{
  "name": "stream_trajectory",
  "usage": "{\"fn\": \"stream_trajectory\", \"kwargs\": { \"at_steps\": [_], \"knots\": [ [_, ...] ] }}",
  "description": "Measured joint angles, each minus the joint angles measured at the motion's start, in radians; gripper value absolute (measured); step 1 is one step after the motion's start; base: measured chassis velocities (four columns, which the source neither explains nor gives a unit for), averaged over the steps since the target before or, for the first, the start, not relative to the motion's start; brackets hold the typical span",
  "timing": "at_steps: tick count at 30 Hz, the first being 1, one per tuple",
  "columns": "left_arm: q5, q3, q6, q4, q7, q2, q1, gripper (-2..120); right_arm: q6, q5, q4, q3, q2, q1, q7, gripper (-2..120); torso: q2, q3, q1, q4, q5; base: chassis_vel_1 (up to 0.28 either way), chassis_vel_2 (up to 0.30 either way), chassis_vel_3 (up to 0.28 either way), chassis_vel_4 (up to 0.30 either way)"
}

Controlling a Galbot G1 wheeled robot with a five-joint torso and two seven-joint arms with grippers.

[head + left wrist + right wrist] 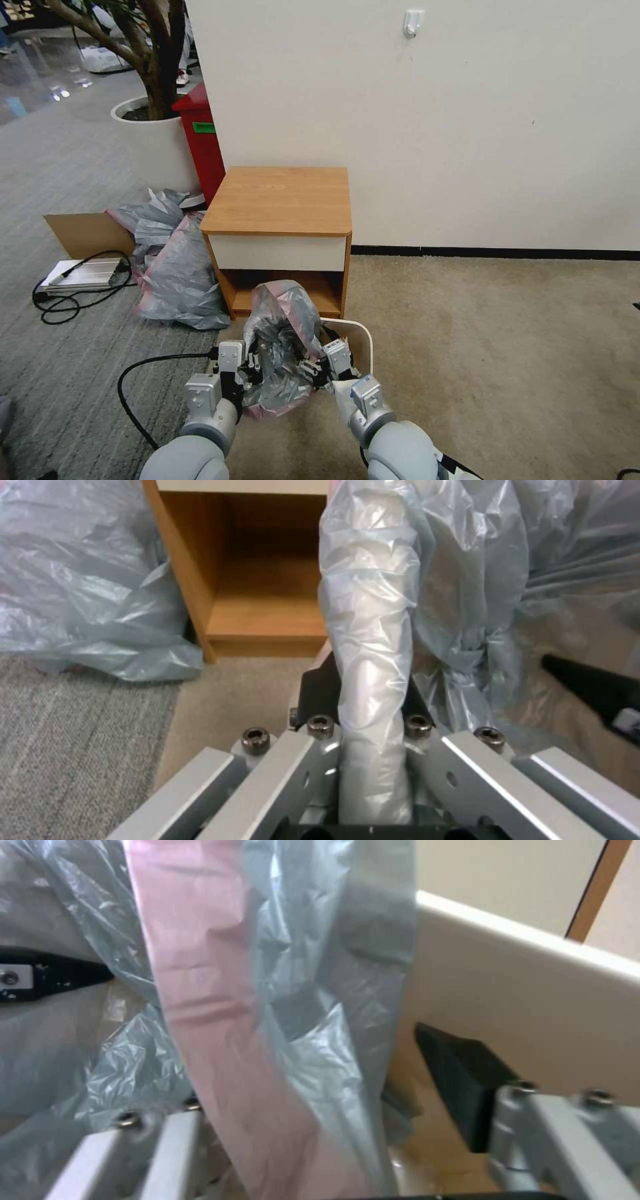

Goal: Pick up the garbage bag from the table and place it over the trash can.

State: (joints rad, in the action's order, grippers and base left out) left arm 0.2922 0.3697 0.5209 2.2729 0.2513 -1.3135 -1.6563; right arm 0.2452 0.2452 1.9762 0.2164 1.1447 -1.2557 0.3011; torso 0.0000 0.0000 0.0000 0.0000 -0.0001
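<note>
While our left pincer [252, 362] pinched a side of the garbage bag [283, 347] and our right pincer was closing on the other, it hung stretched between them, directly over the trash can [360, 331] below, off the tabletop [280, 198].

Head high above; wrists close on garbage bag [283, 347].

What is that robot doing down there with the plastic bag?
It is fitting a grey garbage bag onto a small cream trash can that stands on the carpet in front of the wooden nightstand. The left gripper pinches one side of the bag and the right gripper is closing on the other, with it spread over the bin's opening. The bag is bunched above the rim, not yet pulled down around it. More bags lie beside the nightstand.
</note>
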Motion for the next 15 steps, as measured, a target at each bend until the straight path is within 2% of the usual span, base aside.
{"fn": "stream_trajectory", "kwargs": {
  "at_steps": [1, 5, 6, 7, 8, 10, 11, 15],
  "knots": [
    [0.0, 0.0, 0.0, 0.0, 0.0, 0.0, 0.0, 3, 0.0, 0.0, 0.0, 0.0, 0.0, 0.0, 0.0, 55, 0.0, 0.0, 0.0, 0.0, 0.0, 0.0, 0.0, 0.0, 0.0],
    [0.001, 0.005, 0.0, -0.007, 0.0, 0.002, 0.003, 3, -0.008, 0.002, 0.015, -0.003, -0.017, -0.009, -0.001, 40, 0.0, 0.0, 0.0, 0.0, 0.0, 0.0, 0.0, 0.0, 0.0],
    [0.001, 0.005, 0.0, -0.007, 0.0, 0.002, 0.003, 3, -0.008, 0.002, 0.015, -0.003, -0.017, -0.009, -0.001, 40, 0.0, 0.0, 0.0, 0.0, 0.0, 0.0, 0.0, 0.0, 0.0],
    [0.001, 0.004, 0.0, -0.008, 0.0, 0.001, 0.003, 3, -0.012, 0.002, 0.016, -0.003, -0.018, -0.011, -0.001, 32, 0.0, 0.0, 0.0, 0.0, 0.0, 0.0, 0.0, 0.0, 0.0],
    [0.001, 0.003, 0.0, -0.008, 0.0, 0.001, 0.003, 3, -0.015, 0.002, 0.015, -0.003, -0.018, -0.012, -0.002, 30, 0.0, 0.0, 0.0, 0.0, 0.0, 0.0, 0.0, 0.0, 0.0],
    [0.002, 0.001, 0.0, -0.008, 0.0, -0.001, 0.002, 3, -0.023, 0.002, 0.011, -0.002, -0.013, -0.012, -0.002, 18, 0.0, 0.0, 0.0, 0.0, 0.0, 0.0, 0.0, 0.0, 0.0],
    [0.002, 0.001, 0.0, -0.008, 0.0, -0.001, 0.002, 3, -0.023, 0.002, 0.011, -0.002, -0.013, -0.012, -0.002, 18, 0.0, 0.0, 0.0, 0.0, 0.0, 0.0, 0.0, 0.0, 0.0],
    [0.002, 0.001, 0.0, -0.007, 0.0, -0.001, 0.001, 3, -0.028, 0.002, 0.011, -0.002, -0.008, -0.012, -0.004, 4, 0.0, 0.0, 0.0, 0.0, 0.0001, 0.0, 0.0, 0.0, 0.0]
  ]
}}
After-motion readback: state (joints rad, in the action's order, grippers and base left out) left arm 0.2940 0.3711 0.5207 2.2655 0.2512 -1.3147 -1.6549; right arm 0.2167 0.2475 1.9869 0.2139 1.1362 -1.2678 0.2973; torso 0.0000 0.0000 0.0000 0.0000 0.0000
